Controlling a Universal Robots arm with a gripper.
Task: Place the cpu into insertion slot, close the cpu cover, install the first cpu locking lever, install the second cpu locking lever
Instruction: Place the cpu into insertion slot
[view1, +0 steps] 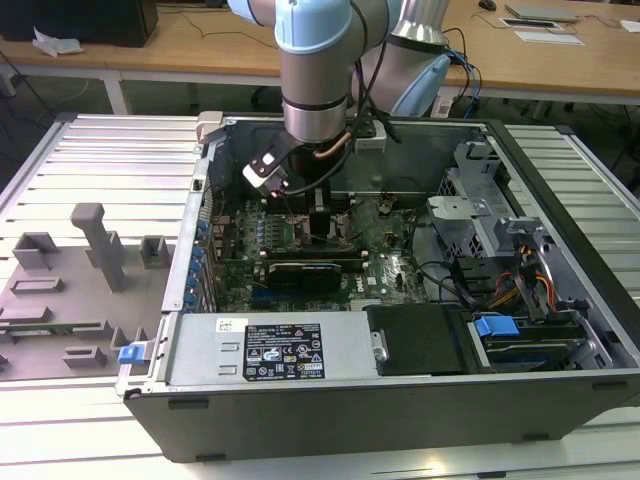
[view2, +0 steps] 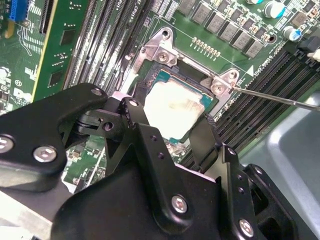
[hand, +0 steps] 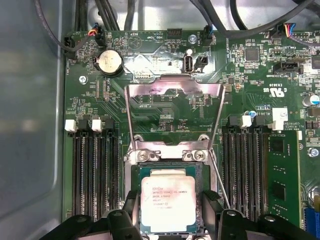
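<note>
The cpu (hand: 168, 204), with its silvery-beige top, lies flat in the insertion slot (hand: 135, 180); the second wrist view shows the cpu (view2: 175, 107) there too. My gripper (hand: 170, 212) straddles it, one black finger (hand: 131, 207) standing off each side edge. The cpu cover (hand: 172, 89) is swung up and back, away from the slot. A thin wire locking lever (hand: 218, 175) runs beside the slot, and the same lever (view2: 280, 97) sticks out sideways in the second wrist view. In the exterior view my gripper (view1: 303, 212) is down inside the open computer case (view1: 400, 400).
Long black memory slots (hand: 92, 170) flank the socket on both sides. A coin battery (hand: 109, 62) and cables (hand: 115, 15) lie beyond the cover. A long black card (view1: 305, 268) and a drive cage (view1: 480, 235) crowd the case. Grey fixtures (view1: 95, 240) stand at the exterior view's left.
</note>
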